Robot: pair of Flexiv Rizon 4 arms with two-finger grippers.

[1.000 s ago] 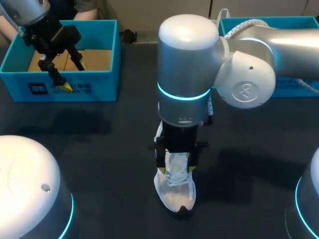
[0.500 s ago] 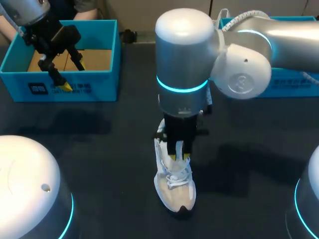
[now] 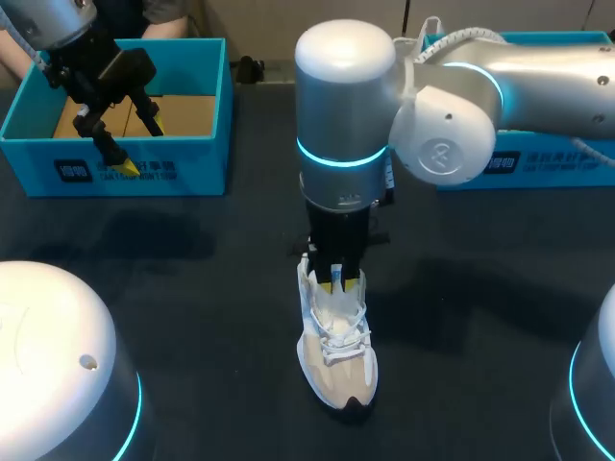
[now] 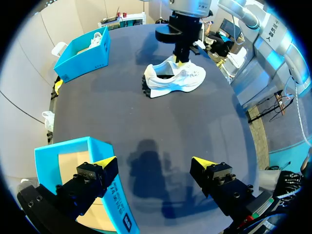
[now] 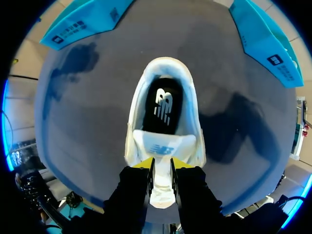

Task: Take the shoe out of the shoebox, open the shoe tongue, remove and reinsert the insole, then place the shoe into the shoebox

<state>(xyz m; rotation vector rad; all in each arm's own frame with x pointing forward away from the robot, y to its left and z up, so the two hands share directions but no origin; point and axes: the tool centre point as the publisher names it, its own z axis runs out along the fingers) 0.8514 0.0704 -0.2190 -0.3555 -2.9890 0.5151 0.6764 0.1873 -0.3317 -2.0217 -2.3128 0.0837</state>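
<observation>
With the shoe (image 3: 336, 355) lying at the middle of the table (image 3: 192, 288) and the right gripper (image 5: 161, 163) pinched narrow on its tongue (image 5: 164, 146) (the left gripper (image 4: 153, 162) hangs wide open over the box (image 3: 207, 144)), a hard pull could drag or tip the unheld shoe, or the tongue could slip free.

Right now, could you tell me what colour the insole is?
Black insole with a white mark, clearest in the right wrist view.

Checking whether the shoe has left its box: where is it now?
Head view, lower middle: the shoe stands on the table, outside the left box and right box, under the right gripper pinching its tongue.
</observation>
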